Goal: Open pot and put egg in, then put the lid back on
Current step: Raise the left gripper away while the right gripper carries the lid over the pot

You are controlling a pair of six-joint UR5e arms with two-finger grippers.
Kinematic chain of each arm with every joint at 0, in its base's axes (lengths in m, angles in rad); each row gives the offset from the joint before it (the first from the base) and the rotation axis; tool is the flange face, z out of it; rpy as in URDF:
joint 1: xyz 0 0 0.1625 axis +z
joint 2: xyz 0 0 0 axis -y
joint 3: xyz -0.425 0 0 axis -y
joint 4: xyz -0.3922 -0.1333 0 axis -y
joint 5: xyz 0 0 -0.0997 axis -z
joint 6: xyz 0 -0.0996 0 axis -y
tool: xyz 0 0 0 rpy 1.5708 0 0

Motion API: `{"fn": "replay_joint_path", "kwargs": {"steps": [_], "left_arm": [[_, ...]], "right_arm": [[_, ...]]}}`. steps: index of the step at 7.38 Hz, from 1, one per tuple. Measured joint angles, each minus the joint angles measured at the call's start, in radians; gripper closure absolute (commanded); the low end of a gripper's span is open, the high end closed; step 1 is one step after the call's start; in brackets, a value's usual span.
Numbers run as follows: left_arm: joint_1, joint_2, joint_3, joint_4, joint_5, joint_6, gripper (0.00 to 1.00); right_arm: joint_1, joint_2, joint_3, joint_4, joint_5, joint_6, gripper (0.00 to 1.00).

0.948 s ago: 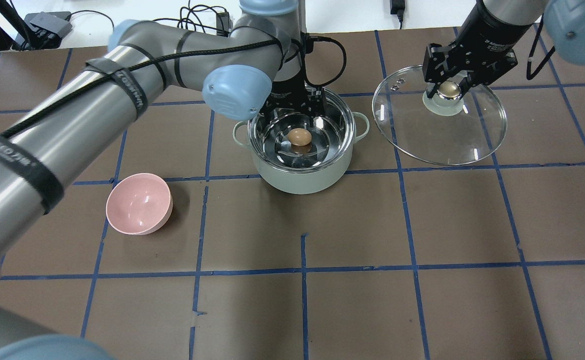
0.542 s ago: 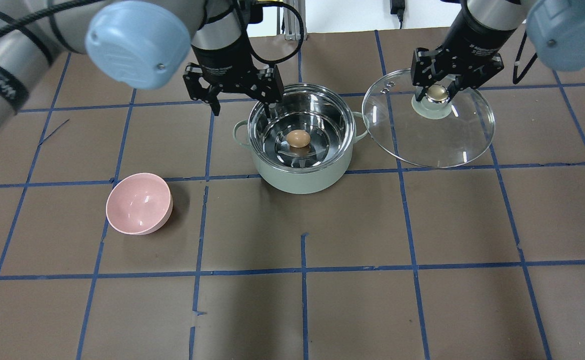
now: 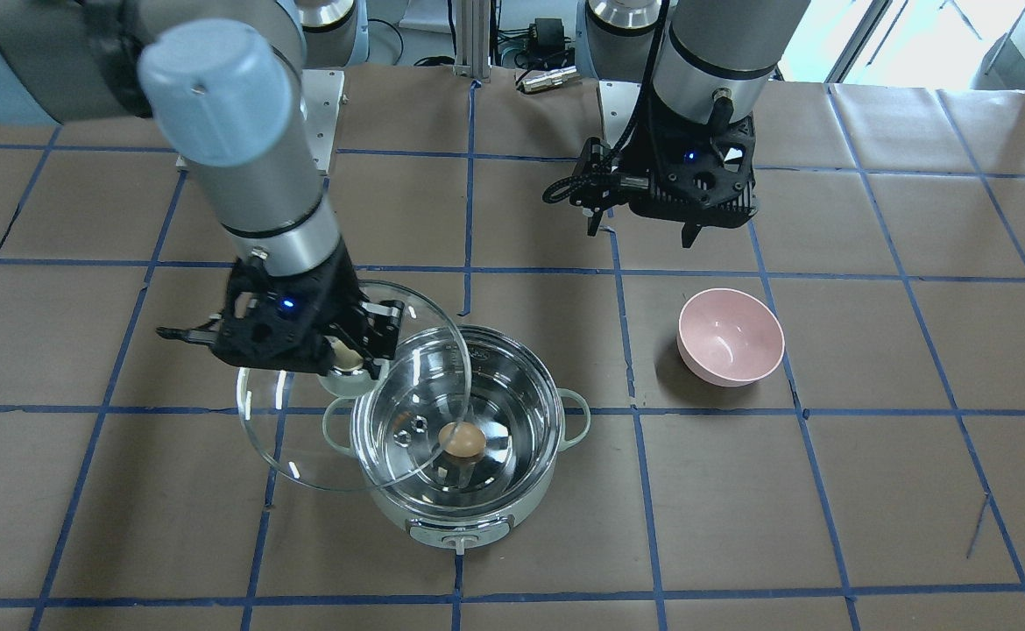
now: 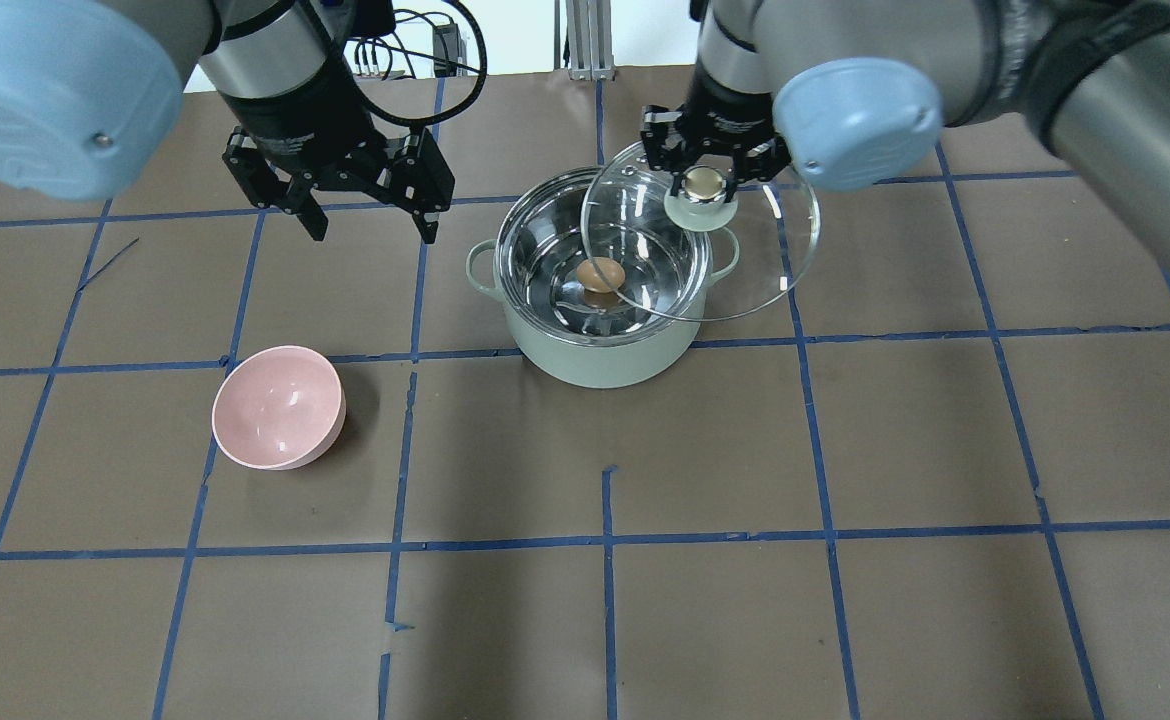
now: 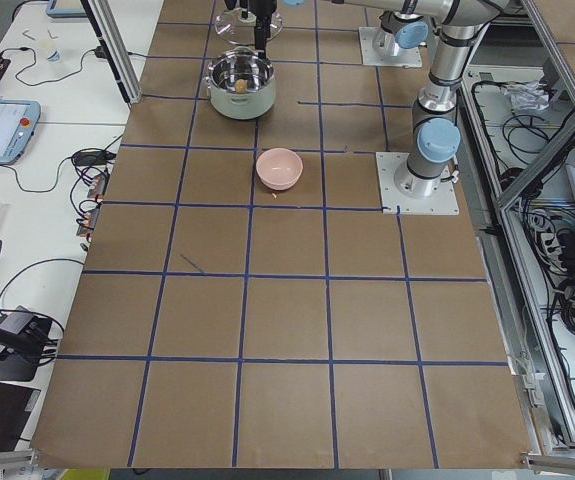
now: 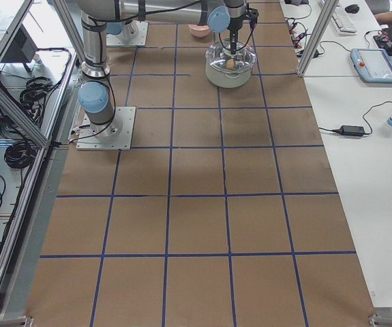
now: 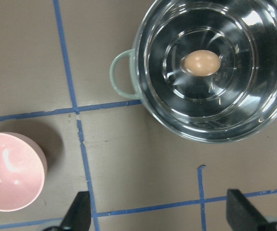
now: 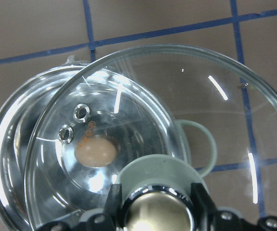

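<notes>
The pale-green pot stands uncovered with the brown egg lying in the middle of its steel floor. My right gripper is shut on the beige knob of the glass lid. It holds the lid in the air, overlapping the pot's right half. In the right wrist view the egg shows through the lid. My left gripper hangs open and empty to the left of the pot, behind the bowl. The left wrist view looks down on the pot and the egg.
A pink bowl sits empty on the brown paper to the left and in front of the pot. Blue tape lines grid the table. Cables lie along the back edge.
My left gripper has drawn out of the pot and moved left, leaving the egg inside. My right gripper has carried the lid leftward until it overlaps the pot.
</notes>
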Motion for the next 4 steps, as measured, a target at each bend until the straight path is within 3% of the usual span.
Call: {"fn": "replay_joint_path", "kwargs": {"steps": [4], "left_arm": [[0.035, 0.062, -0.059, 0.002, 0.003, 0.015, 0.0]], "right_arm": [[0.089, 0.102, -0.062, -0.085, -0.004, 0.203, 0.58]]}}
